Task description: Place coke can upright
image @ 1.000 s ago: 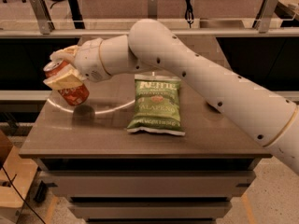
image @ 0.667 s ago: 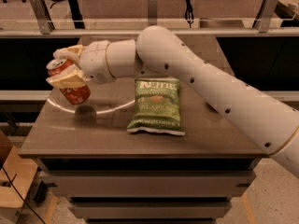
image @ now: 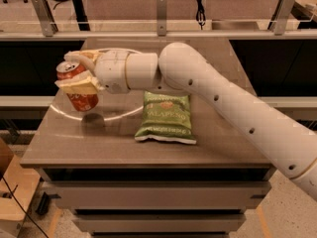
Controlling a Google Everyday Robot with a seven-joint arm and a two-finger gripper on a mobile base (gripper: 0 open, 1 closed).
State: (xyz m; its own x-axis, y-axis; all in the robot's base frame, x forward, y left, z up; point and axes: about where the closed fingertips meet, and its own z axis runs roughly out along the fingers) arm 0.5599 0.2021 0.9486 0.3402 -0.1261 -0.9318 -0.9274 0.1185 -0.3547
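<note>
The coke can is a red can with a silver top. It hangs near upright, tilted slightly, a little above the left part of the brown table. My gripper is opening around the coke can, with one tan finger across its front and the other behind its top. The white arm reaches in from the right, over the table.
A green jalapeño chip bag lies flat at the middle of the table, right of the can. The table's left edge is close to the can. A railing and dark shelving run behind the table.
The gripper has moved a little to the right and up with the can, and the can now stands closer to upright.
</note>
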